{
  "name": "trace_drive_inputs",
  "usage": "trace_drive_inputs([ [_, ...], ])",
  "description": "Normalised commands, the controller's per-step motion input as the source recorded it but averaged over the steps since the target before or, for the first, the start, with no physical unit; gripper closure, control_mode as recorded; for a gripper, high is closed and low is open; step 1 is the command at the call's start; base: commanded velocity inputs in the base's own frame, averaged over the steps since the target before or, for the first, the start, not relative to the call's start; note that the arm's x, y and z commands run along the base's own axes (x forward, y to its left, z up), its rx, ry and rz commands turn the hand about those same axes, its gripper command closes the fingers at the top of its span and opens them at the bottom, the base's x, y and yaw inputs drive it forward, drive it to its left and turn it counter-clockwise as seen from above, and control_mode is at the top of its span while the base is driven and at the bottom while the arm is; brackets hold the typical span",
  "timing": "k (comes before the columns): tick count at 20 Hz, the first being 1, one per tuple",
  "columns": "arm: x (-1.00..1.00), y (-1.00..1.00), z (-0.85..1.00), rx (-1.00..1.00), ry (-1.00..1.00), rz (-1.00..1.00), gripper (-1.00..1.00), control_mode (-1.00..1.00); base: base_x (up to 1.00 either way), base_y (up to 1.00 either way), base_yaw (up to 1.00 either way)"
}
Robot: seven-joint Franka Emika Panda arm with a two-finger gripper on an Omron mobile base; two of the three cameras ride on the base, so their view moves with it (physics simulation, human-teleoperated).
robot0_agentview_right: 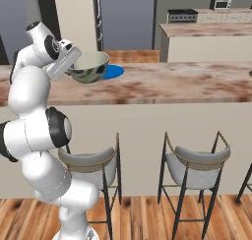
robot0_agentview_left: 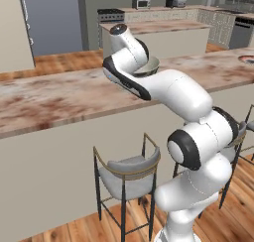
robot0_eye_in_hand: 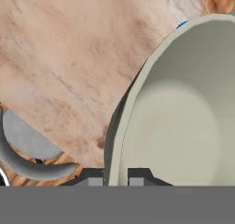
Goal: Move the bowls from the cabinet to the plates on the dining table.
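Bowl (robot0_agentview_right: 88, 67), stone-grey outside and pale inside, is held in the air over the near part of the dining table (robot0_agentview_right: 162, 86), clamped at its rim by the gripper (robot0_agentview_right: 70, 63). Jaws are closed tight on the rim, one finger inside the wall and one outside, as the hand view shows at its lower edge, where the bowl's (robot0_eye_in_hand: 183, 126) pale hollow is seen with nothing in it.

Right base view gives the best side look: the bowl rides mouth-up, slightly tilted, with the blue plate (robot0_agentview_right: 110, 72) lying flat on the marble just behind and to its right; whether the bowl is over the plate or short of it cannot be told. In the hand view only a sliver of blue (robot0_eye_in_hand: 182, 24) shows past the rim.

Left base view has the bowl (robot0_agentview_left: 149, 66) mostly hidden behind the arm's wrist, only a grey edge showing, and no blue plate. It does show part of a second, reddish-rimmed plate (robot0_agentview_left: 248, 59) at the far right end of the table top (robot0_agentview_left: 59, 97).

Grey-seated stools (robot0_agentview_right: 197, 167) stand on the wood floor along the table's near side.
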Motion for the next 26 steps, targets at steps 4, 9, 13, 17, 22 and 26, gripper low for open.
trace_drive_inputs([
  [4,0.49,0.06,0.00,-0.18,0.00,-0.04,1.00,-1.00,0.00,0.00,0.00],
  [9,0.55,0.00,0.00,-0.04,0.00,-0.01,1.00,-1.00,0.00,0.00,0.00],
  [13,0.36,0.01,0.04,0.00,0.00,-0.02,1.00,-1.00,0.00,0.00,0.00],
  [17,0.36,0.00,0.03,0.00,0.00,-0.03,1.00,-1.00,0.00,0.00,0.00],
  [22,0.10,0.00,0.00,0.00,0.00,-0.02,1.00,-1.00,0.00,0.00,0.00],
  [26,0.01,0.00,0.00,0.00,0.00,-0.02,1.00,-1.00,0.00,0.00,0.00],
])
